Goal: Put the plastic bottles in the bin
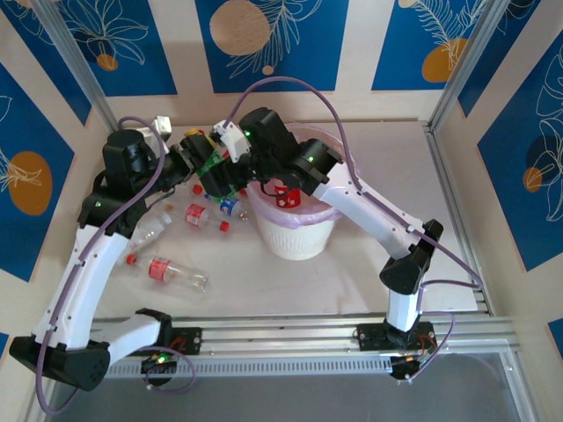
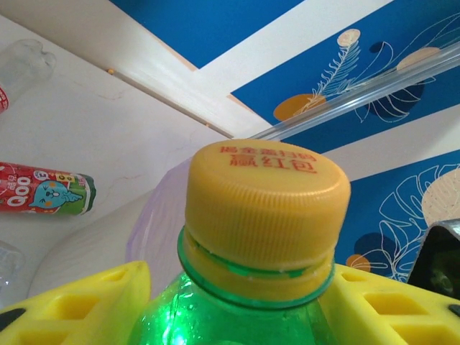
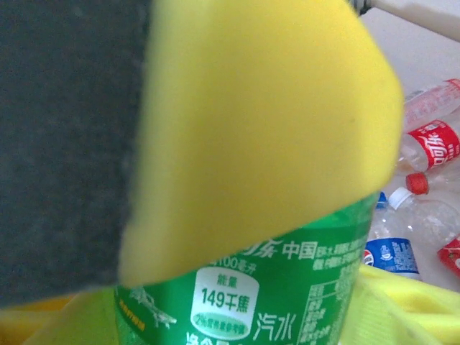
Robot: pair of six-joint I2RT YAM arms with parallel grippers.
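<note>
The white table sits between blue leafy walls. The left gripper is clamped on the green bottle just under its yellow cap, next to the bin. The right gripper has its pads around the label, and I cannot tell if it squeezes. The bottle looks light, smooth and squashy, so the hard neck seems the best place to hold.

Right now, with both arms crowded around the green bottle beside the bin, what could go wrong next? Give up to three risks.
1. The left gripper clamps the green bottle just under its yellow cap while a finger of the right gripper lies close over the label; two pulls at once could twist it loose.
2. The bottle seems to sit beside the rim of the bin, so a release now might miss.
3. The crowded arms could nudge the bin.
</note>
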